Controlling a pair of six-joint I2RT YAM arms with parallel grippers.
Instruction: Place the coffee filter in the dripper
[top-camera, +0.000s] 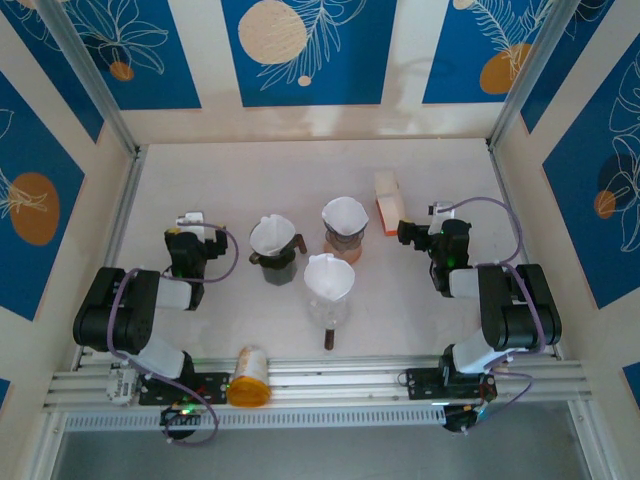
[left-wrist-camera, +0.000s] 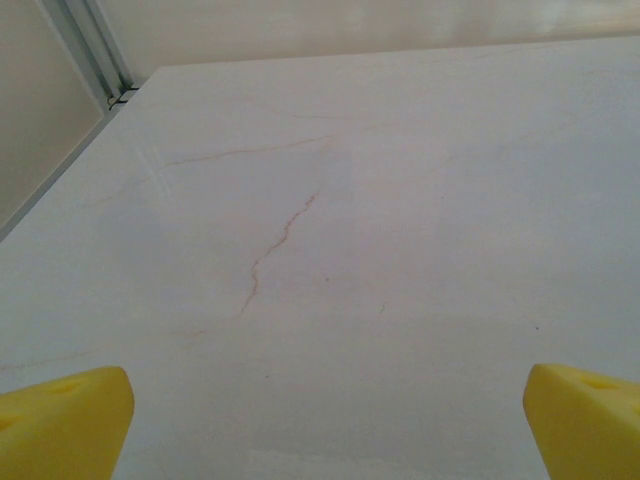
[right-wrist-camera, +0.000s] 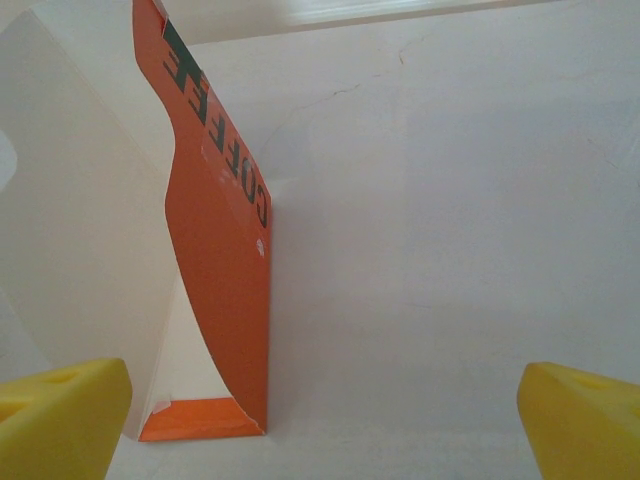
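Note:
An orange coffee filter box (top-camera: 388, 203) stands at the back right of the table, and white filter paper (right-wrist-camera: 80, 240) shows in its open side. Three drippers stand mid-table: a dark one (top-camera: 273, 243), one on a brown base (top-camera: 344, 226), and a clear one (top-camera: 328, 288). Each has a white cone in it. My right gripper (top-camera: 410, 231) is open just right of the box, with yellow fingertips (right-wrist-camera: 60, 415) low over the table and nothing between them (right-wrist-camera: 325, 425). My left gripper (top-camera: 190, 224) is open over bare table (left-wrist-camera: 325, 430), left of the dark dripper.
An orange-capped container (top-camera: 250, 376) lies on the front rail between the arm bases. Aluminium frame posts (top-camera: 120, 120) and blue patterned walls close in the white table (top-camera: 240, 180) on three sides.

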